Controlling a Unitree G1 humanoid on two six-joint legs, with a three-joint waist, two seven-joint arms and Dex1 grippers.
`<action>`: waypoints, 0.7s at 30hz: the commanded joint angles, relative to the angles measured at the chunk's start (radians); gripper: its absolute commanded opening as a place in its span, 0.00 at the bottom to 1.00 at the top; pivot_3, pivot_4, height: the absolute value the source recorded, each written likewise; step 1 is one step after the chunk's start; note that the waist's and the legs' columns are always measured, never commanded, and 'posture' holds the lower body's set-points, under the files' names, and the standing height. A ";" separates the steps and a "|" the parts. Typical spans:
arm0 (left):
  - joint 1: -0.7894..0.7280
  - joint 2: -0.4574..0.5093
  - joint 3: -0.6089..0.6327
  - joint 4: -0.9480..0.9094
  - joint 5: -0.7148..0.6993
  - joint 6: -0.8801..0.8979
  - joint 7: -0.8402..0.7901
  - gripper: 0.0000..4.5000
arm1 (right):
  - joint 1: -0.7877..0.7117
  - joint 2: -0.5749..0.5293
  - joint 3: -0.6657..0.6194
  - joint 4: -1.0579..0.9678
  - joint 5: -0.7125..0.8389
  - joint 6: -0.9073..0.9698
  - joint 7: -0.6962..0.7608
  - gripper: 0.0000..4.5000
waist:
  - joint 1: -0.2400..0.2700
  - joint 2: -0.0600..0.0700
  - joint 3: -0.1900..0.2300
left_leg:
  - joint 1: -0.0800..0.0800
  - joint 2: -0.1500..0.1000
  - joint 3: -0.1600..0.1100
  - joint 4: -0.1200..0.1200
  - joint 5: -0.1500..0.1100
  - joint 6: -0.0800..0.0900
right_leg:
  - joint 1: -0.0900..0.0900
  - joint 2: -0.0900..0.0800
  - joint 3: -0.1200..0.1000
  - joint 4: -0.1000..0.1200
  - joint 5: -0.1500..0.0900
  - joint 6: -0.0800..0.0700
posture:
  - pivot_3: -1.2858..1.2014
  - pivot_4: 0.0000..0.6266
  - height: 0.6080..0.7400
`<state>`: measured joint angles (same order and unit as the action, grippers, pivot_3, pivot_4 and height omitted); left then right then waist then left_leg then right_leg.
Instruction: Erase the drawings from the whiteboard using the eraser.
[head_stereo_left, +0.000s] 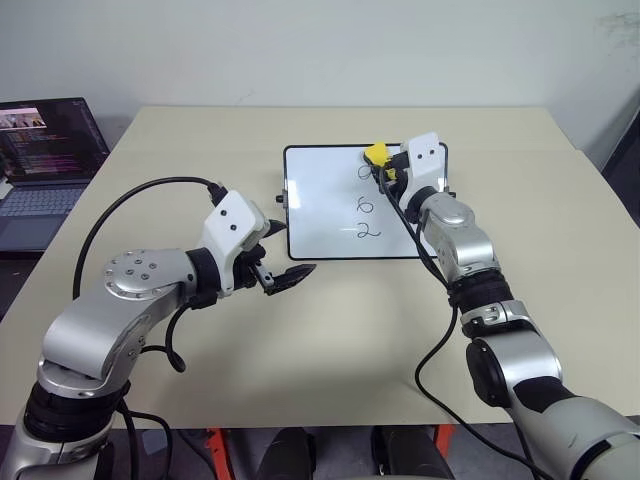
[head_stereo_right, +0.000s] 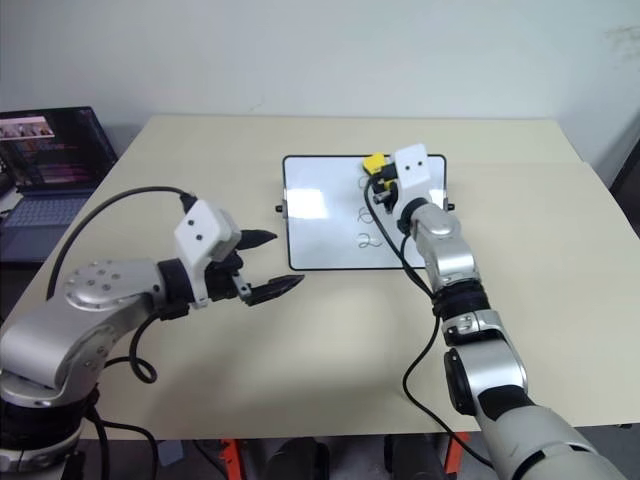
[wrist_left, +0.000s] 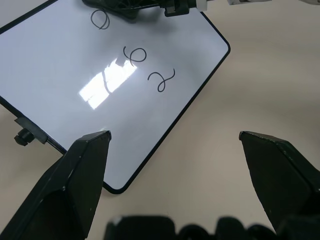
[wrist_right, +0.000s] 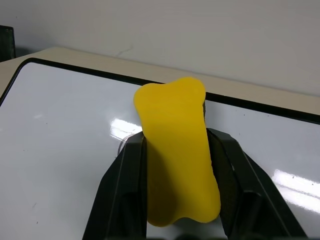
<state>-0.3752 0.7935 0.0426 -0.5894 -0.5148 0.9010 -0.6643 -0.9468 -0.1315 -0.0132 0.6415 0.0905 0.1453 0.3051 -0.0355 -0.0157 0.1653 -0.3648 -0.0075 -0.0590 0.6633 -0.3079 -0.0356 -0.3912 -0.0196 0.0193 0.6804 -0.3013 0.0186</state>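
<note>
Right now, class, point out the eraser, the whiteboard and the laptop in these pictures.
eraser (wrist_right: 177, 150): right wrist view, middle of its yellow face.
whiteboard (head_stereo_left: 320, 200): left eye view, bare white surface left of the digits.
laptop (head_stereo_left: 45, 140): left eye view, on its lit screen.

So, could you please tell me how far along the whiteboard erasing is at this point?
Done: the right gripper has the yellow eraser clamped and holds it at the whiteboard's far edge, by the top drawing.
In hand: the wipe itself, not visibly begun.
Left: all three drawings, 0, 6 and 2, remain unsmudged. The left gripper hovers open near the board's near edge.
</note>
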 joint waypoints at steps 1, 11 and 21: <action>-0.004 0.006 0.026 -0.036 -0.015 0.006 0.008 1.00 | -0.018 0.018 0.008 0.019 -0.011 -0.022 -0.003 0.31 | -0.001 0.000 0.000 | 0.000 0.000 0.000 0.000 0.000 0.000 | 0.000 0.000 0.000 0.000 0.000 0.000 | 0.52 0.24 1.00; -0.008 0.013 0.031 -0.037 -0.021 0.012 0.012 1.00 | 0.017 0.117 0.048 0.009 -0.025 -0.030 -0.011 0.31 | -0.016 0.000 0.000 | 0.000 0.000 0.000 0.000 0.000 0.000 | 0.000 0.000 0.000 0.000 0.000 0.000 | 0.52 0.24 1.00; -0.001 0.007 0.026 -0.042 -0.024 0.011 0.017 1.00 | 0.109 0.134 0.067 -0.152 -0.016 0.039 0.004 0.31 | -0.015 0.000 0.000 | 0.000 0.000 -0.001 0.000 0.000 0.000 | 0.000 0.000 0.000 0.000 0.000 0.000 | 0.52 0.24 1.00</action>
<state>-0.3731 0.7943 0.0435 -0.5963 -0.5314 0.9157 -0.6547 -0.8361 0.0143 0.0621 0.5468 0.0680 0.1712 0.3056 -0.0505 -0.0156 0.1653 -0.3645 -0.0074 -0.0596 0.6633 -0.3078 -0.0357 -0.3910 -0.0196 0.0192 0.6806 -0.3013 0.0186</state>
